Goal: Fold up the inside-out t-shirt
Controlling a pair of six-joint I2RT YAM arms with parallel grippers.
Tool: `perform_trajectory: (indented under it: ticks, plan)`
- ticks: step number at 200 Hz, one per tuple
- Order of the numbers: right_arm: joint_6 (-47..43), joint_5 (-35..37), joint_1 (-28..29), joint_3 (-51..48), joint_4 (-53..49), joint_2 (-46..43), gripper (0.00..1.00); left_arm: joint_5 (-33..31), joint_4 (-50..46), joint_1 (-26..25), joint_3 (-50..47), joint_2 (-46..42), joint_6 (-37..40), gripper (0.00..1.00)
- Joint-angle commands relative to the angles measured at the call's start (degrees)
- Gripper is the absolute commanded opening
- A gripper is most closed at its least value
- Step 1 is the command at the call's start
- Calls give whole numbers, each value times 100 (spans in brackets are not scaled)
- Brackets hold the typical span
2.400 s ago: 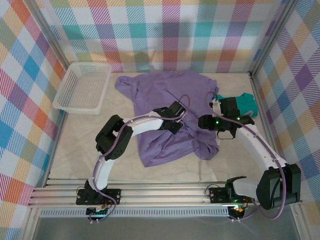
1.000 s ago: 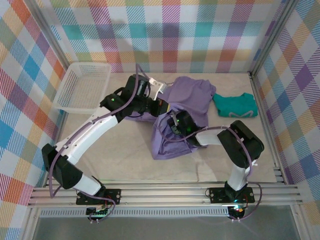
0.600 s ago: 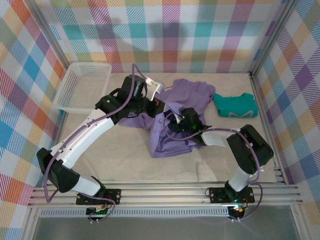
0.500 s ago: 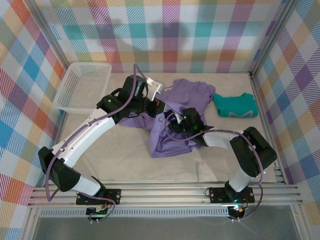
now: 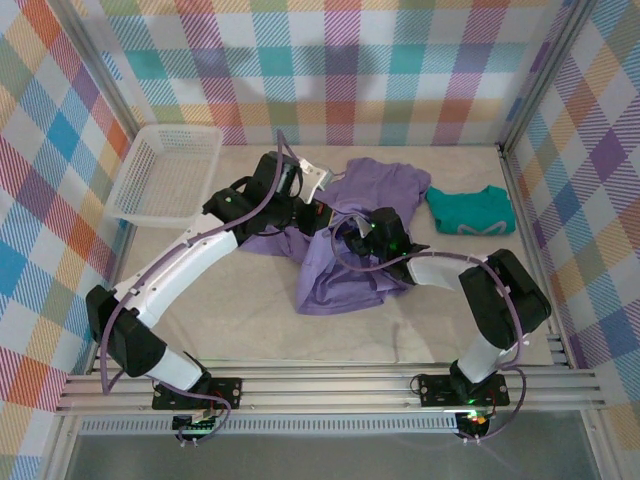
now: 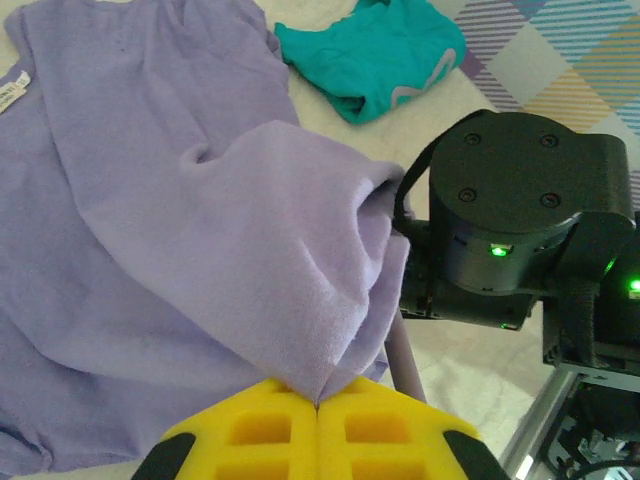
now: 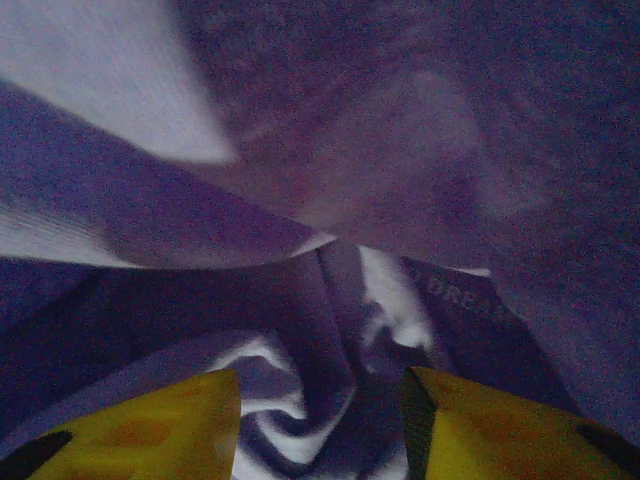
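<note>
**Item:** inside-out t-shirt (image 5: pixel 345 275), lavender, crumpled at mid-desk (image 5: pixel 230 310), just beside a folded teal garment (image 5: pixel 470 212).
**Handling (judged):** light, limp and likely to cling to itself. It has no stiffness and drapes from any pinch. Best taken at hems, shoulder seams or sleeve edges.
**Left hand** (image 6: pixel 318 405): fingers pressed together on a raised peak of the purple cloth.
**Right hand** (image 7: pixel 315 400): fingers parted, buried among the shirt's folds, nothing clearly gripped.
</note>
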Motion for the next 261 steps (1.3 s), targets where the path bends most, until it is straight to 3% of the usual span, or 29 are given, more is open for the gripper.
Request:
perform_trajectory:
  ticks: [1, 32, 56, 88, 161, 199, 261]
  plan:
    - [-170, 371, -109, 139, -224, 20, 47, -92, -79, 25, 20, -15, 101, 0]
    - [12, 599, -122, 538, -492, 307, 44, 43, 9, 27, 12, -85, 56, 0]
    - [231, 451, -59, 462, 114, 587, 42, 285, 204, 23, 52, -124, -122, 0]
    - [-212, 626, 210, 444, 811, 844, 42, 731, 348, 23, 157, -75, -398, 0]
    - [-431, 703, 470, 536, 888, 983, 40, 1275, 668, 23, 529, -378, -1078, 0]
    - [-353, 911, 434, 745, 553, 1003, 40, 1468, 525, 24, 517, -503, -921, 0]
    - [39, 603, 149, 1478, -758, 1168, 41, 1556, 691, 23, 134, -809, -478, 0]
